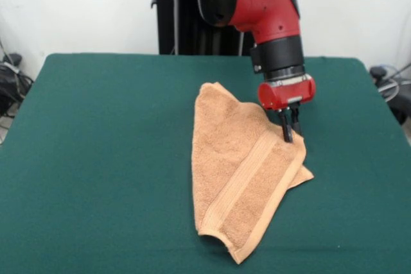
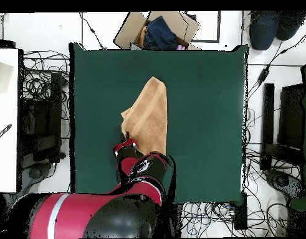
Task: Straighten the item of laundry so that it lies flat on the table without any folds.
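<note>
Front view: towel (image 1: pixel 241 171) folded double on tabletop (image 1: pixel 96 158), unflattened; tool (image 1: pixel 290 134) pinching its edge, unfolding remains.

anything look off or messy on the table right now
Yes: the towel is folded over itself into a rough triangle, askew on the table, one corner poking out from under its right edge. The gripper sits at that fold.
</note>
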